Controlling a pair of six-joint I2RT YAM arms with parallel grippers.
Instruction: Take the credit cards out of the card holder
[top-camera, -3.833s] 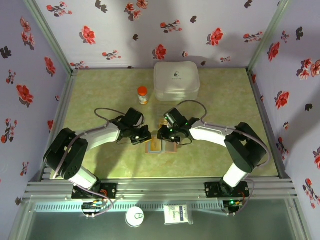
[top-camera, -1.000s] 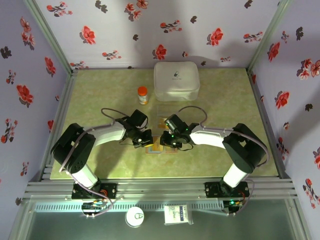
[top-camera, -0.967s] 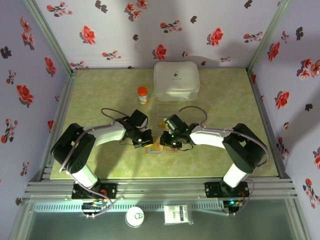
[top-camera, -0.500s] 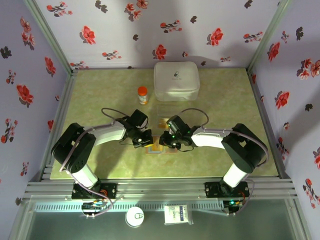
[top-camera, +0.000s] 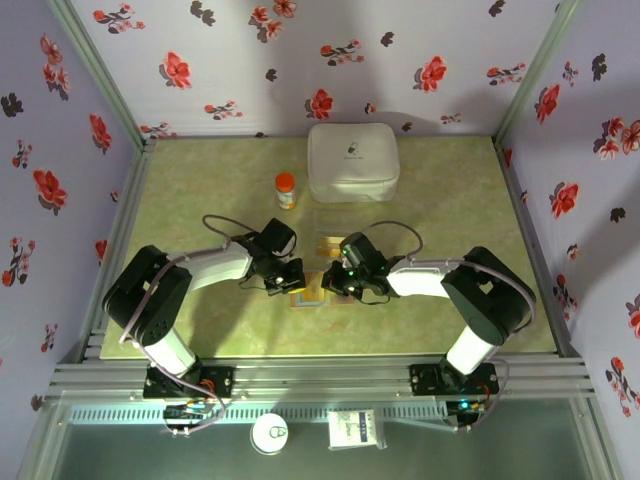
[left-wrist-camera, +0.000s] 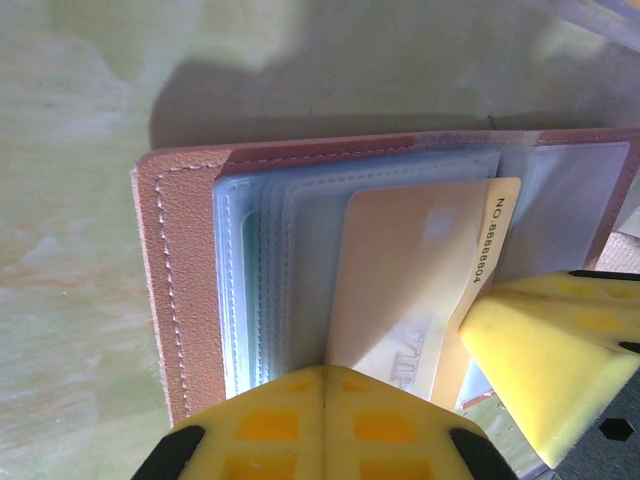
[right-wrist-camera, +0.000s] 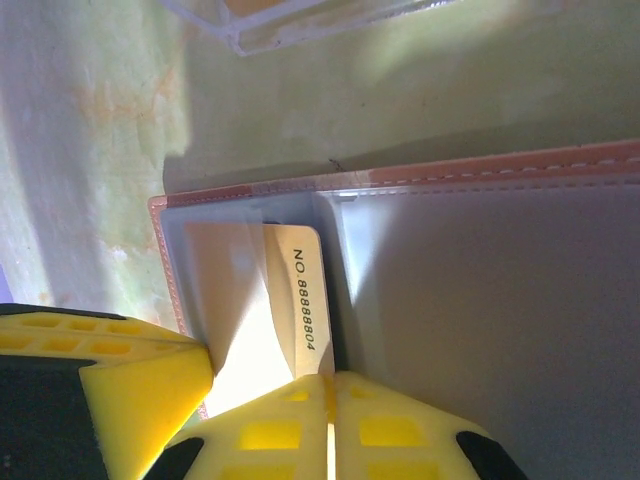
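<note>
Top external: the left arm reaches in from the near left corner of the tabletop (top-camera: 200, 210). Its pose matches that of a second ago, though it sits nearer the near edge than it did almost four seconds back. An orange-capped bottle (top-camera: 285, 189) stands toward the far edge, unmoved.

The left gripper (top-camera: 297, 286) is down on the left half of the card holder (top-camera: 312, 297), which lies open and flat about mid-tabletop, closer to the near edge than the far. In the left wrist view its fingers (left-wrist-camera: 270, 425) are pressed together, tips resting on the clear sleeves where the orange-yellow credit card (left-wrist-camera: 410, 260) sits. The holder's brown stitched border (left-wrist-camera: 165, 300) runs along the left.

That card sticks partway out of its sleeve, with the end printed "NO 88888804" toward the holder's fold. A clear plastic box lies just beyond the holder, toward the far edge.

The right gripper (top-camera: 329, 287) meets the holder from the right. Its wrist has shifted a little to the right over the last second, and its jaws, partly spread a second ago, have now closed. In the right wrist view the card's numbered end (right-wrist-camera: 305, 310) is lifted off the grey panel (right-wrist-camera: 480, 300) and runs straight into the seam between the two fingertips (right-wrist-camera: 400, 430), so they look to be pinching it.

A white rounded case (top-camera: 352, 165) rests at the middle of the far edge, as before.
</note>
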